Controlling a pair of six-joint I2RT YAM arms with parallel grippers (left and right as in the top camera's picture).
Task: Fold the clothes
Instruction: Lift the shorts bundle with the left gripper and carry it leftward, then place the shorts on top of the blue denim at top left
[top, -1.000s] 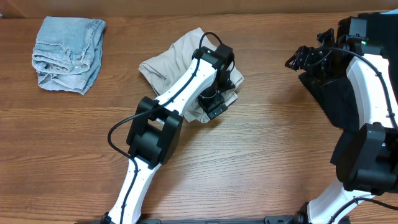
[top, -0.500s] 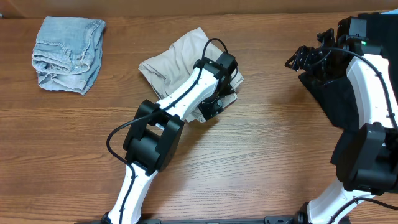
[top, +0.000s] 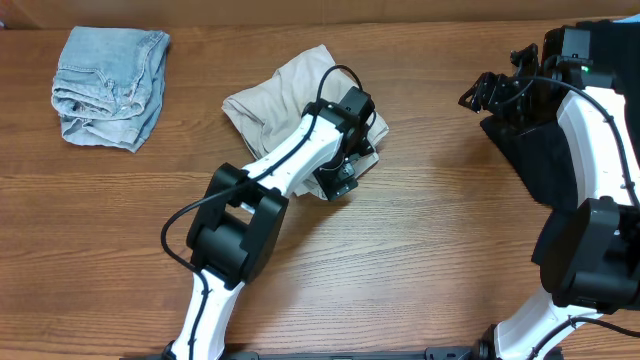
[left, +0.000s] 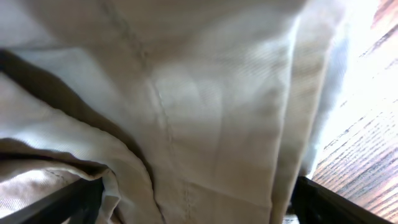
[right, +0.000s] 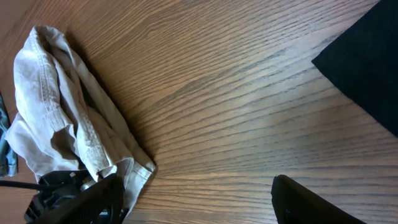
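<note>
A wooden table (top: 420, 250) is seen, and places are given from the beige shorts (top: 265, 105) crumpled near its middle. Larger black garments (top: 545, 165) are heaped well to the right of the shorts. A light-blue denim piece (top: 108, 85), loosely bundled, is set well to their left. The left gripper (left: 199, 199) is pressed onto the shorts' near right edge; its fingers (left: 68, 199) are spread wide, cloth fills the gap, and nothing is pinched. The right gripper (right: 198, 199) is held well right of the shorts, beside the black heap, widely parted and empty. The shorts are judged the step in hand, not yet folded. Next, a closing on an edge is called for, then a lift and lay-over.
</note>
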